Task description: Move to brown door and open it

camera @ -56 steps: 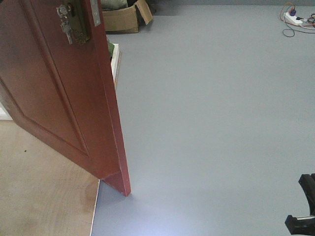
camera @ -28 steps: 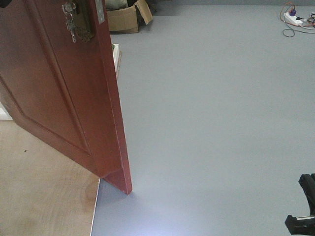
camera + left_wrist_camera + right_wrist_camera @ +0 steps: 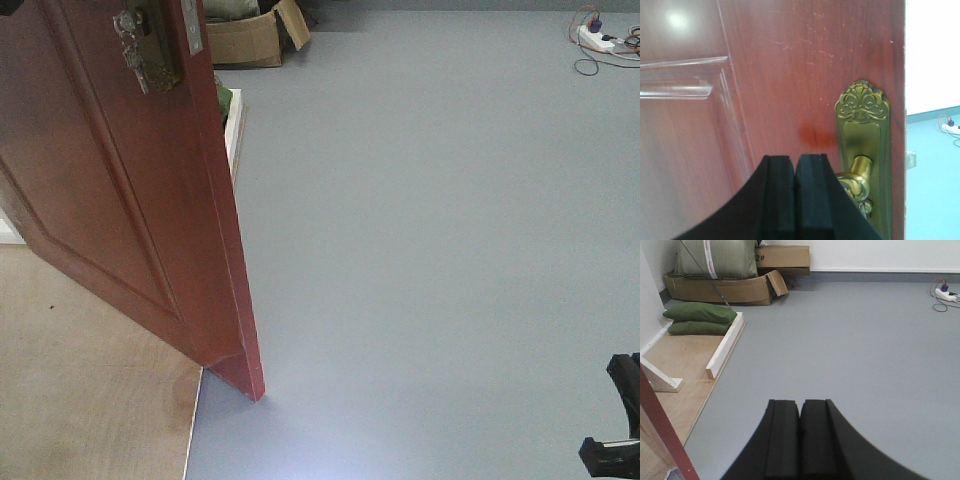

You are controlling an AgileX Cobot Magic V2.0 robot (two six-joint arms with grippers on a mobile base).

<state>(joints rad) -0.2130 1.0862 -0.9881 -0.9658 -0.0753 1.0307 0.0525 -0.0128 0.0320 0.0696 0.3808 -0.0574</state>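
Broadly, a grey floor [image 3: 430,250] fills most of the front view, and the brown door [image 3: 100,190] stands ajar at the left of it, its free edge turned toward the camera and its bottom corner resting where the grey floor meets a plywood panel [image 3: 90,400]. Against the far wall sits an open cardboard box [image 3: 725,287], with a white beam [image 3: 725,345] edging the plywood and two green sacks [image 3: 700,314] stacked just beside it. The left claw [image 3: 795,165] hovers close to the door's face with its black pads pressed together, gripping nothing. The right claw [image 3: 800,410] is likewise closed and empty over bare floor. Just right of the left claw are the door's ornate brass backplate [image 3: 867,130] and lever handle [image 3: 855,180]. A power strip [image 3: 946,294] lies far off.
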